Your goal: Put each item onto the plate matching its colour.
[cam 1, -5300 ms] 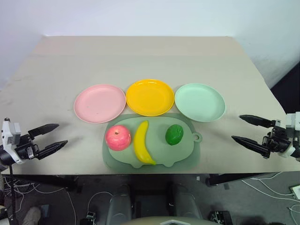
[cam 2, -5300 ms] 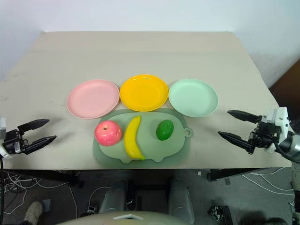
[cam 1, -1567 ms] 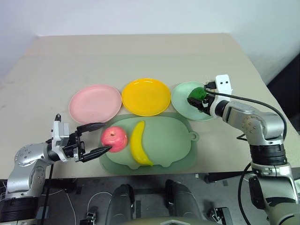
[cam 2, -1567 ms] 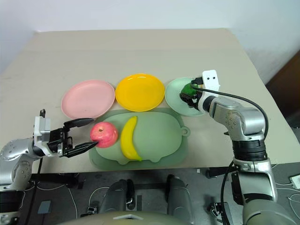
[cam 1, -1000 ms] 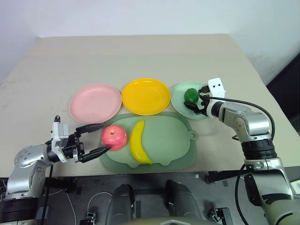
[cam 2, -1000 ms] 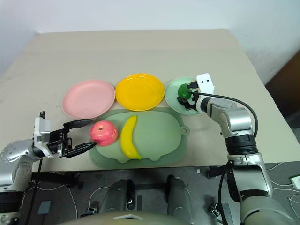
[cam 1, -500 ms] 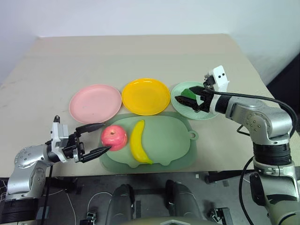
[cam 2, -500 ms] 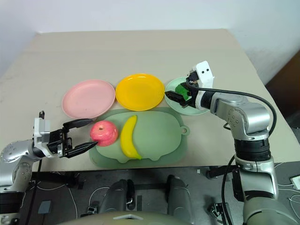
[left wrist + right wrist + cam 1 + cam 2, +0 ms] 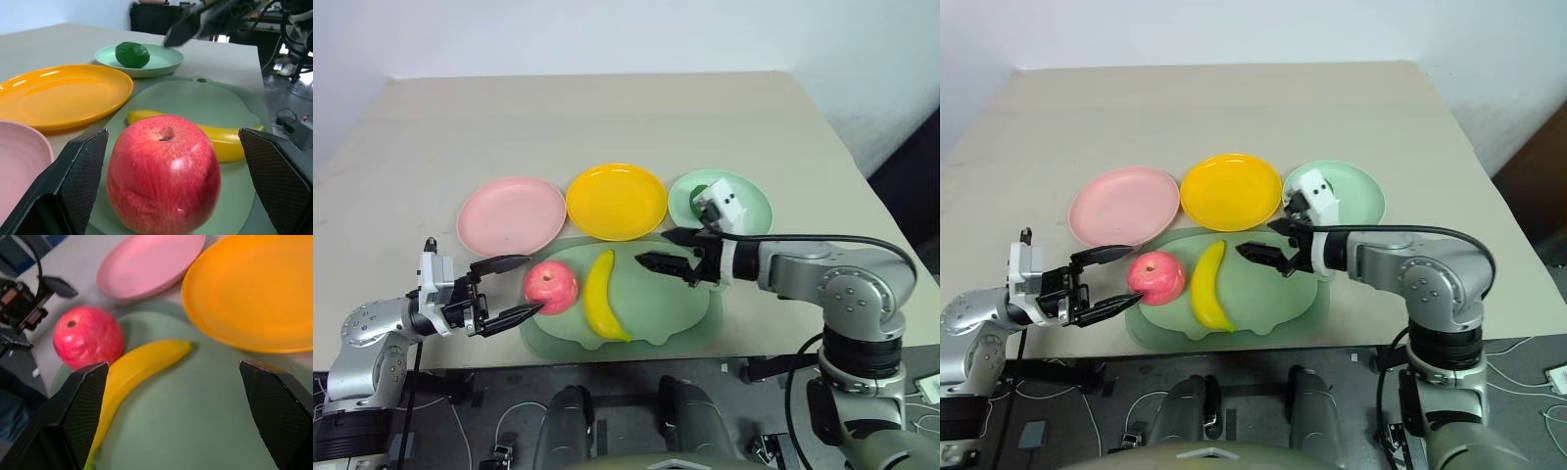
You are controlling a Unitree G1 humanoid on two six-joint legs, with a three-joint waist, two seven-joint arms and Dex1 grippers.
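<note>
Two toy fruits lie on a dull-green pig-shaped mat at the near edge of the counter. The pink-red apple sits at the mat's left end, the yellow banana just beside it. The left gripper, low at the near left, has its jaws wide apart with the apple between the tips, not yet clamped. The right gripper, jaws also wide and empty, hangs over the mat's right half, pointing toward the banana. Beyond the mat stand three round plates in a row: pink, yellow-orange and mint green. The dark green lime already rests on the mint plate, partly hidden behind the right wrist in the head views.

The likely risk: both arms are working close together, and the right jaws reaching for the banana could knock the apple or the left jaws. The glossy, round apple may also squirt out of a closing grip and roll off the near edge.
</note>
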